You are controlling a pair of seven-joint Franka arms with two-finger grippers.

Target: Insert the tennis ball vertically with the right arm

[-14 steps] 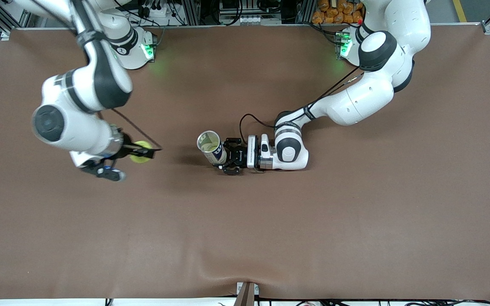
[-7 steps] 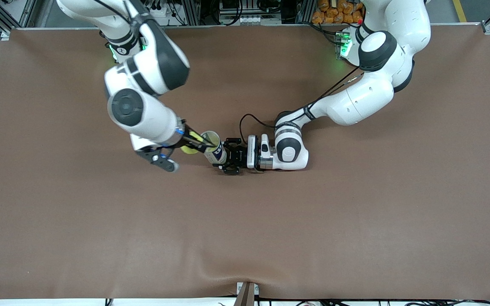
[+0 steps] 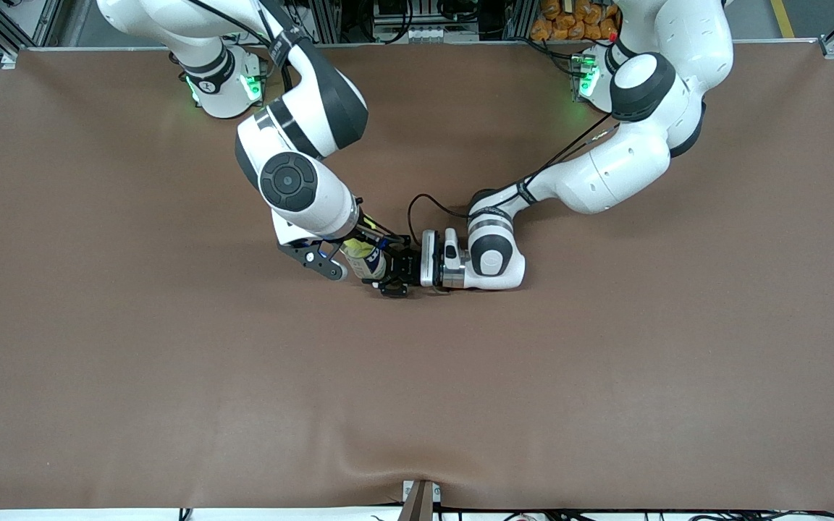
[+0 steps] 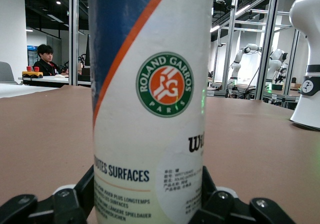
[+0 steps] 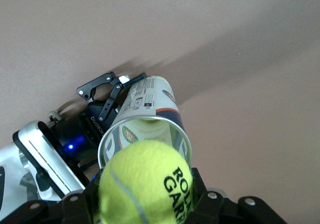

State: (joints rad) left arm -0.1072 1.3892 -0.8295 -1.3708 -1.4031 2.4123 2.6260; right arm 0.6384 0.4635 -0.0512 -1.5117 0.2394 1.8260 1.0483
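1. The right gripper [image 5: 145,204] is clenched on the tennis ball [image 5: 145,181], its fingers pressing the ball from either side; in the front view it hangs just over the can's mouth, near the table's [image 3: 605,376] middle
2. The left gripper [image 3: 393,269] grasps the ball can [image 4: 150,104] low on its wall and holds it upright on the table; the left arm waits there as a brace
3. The ball looks light, felt-covered and springy, so it should resist slipping but give a little under the fingers; a grip across its widest part, as now, seems the surest
4. The can [image 5: 145,129] appears thin-walled and light, likely to tip or dent if knocked
5. The can's open rim looks barely wider than the ball, so the ball probably needs to be centred well before it is let go
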